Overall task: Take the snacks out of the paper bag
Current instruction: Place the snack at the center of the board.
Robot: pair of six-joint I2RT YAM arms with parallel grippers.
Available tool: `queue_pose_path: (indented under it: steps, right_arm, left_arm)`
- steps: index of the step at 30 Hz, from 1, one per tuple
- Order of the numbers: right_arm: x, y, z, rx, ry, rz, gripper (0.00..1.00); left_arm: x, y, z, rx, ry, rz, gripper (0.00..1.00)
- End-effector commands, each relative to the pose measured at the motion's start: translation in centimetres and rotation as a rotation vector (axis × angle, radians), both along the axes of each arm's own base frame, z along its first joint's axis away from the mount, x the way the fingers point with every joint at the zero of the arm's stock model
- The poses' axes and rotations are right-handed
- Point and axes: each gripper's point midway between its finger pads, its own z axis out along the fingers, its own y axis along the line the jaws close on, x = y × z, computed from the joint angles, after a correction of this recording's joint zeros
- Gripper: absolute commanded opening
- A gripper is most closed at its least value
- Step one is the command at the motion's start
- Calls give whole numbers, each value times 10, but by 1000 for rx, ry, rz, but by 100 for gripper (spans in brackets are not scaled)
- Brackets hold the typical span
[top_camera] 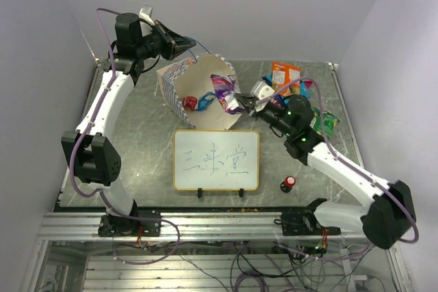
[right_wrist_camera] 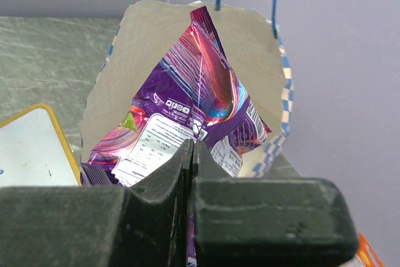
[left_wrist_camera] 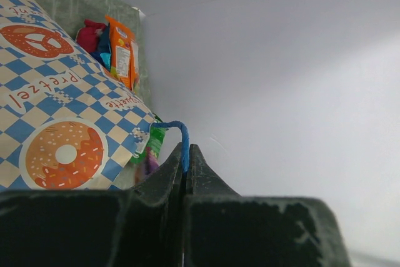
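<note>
The paper bag (top_camera: pixel 176 81) is tipped with its open mouth facing up and right. My left gripper (top_camera: pixel 186 46) is shut on its blue cord handle (left_wrist_camera: pixel 182 134) at the bag's back rim, and the checkered bag side (left_wrist_camera: pixel 56 110) fills the left of that view. My right gripper (top_camera: pixel 244 104) is shut on a purple-blue snack packet (top_camera: pixel 224 91) at the bag's mouth. The packet (right_wrist_camera: pixel 200 92) stands half out of the bag (right_wrist_camera: pixel 150 35). A red packet (top_camera: pixel 190 102) lies inside. Orange (top_camera: pixel 284 73) and green (top_camera: pixel 327 122) packets lie on the table to the right.
A framed whiteboard (top_camera: pixel 216 160) stands just in front of the bag, and its corner shows in the right wrist view (right_wrist_camera: pixel 31 148). A small red-capped black knob (top_camera: pixel 289 182) sits at the front right. Walls close in the table's back and sides.
</note>
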Motion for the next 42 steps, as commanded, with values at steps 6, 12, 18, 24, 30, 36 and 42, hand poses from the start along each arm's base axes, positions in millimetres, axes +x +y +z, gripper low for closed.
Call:
queue_pose_path:
  steps: [6, 12, 18, 24, 30, 36, 42]
  right_arm:
    - [-14, -78, 15, -67, 6, -305, 0]
    - [-3, -142, -3, -160, 37, -557, 0]
    - [21, -234, -37, -254, 108, -852, 0]
    - [33, -301, -79, -356, 183, -1013, 0]
    - [49, -336, -116, -441, 239, -1061, 0]
    - [46, -336, -164, -484, 309, -1037, 0]
    - [35, -332, -203, -461, 401, -1025, 0]
  left_arm:
    - [5, 11, -9, 55, -5, 56, 7]
    - [3, 10, -7, 53, -6, 49, 7]
    - [-1, 8, -2, 59, -7, 23, 7]
    - [-3, 5, -3, 46, -4, 5, 7]
    - [-5, 3, -9, 38, 11, -19, 7]
    - [-3, 1, -3, 24, -3, -29, 7]
    - [-4, 0, -3, 20, -3, -33, 7]
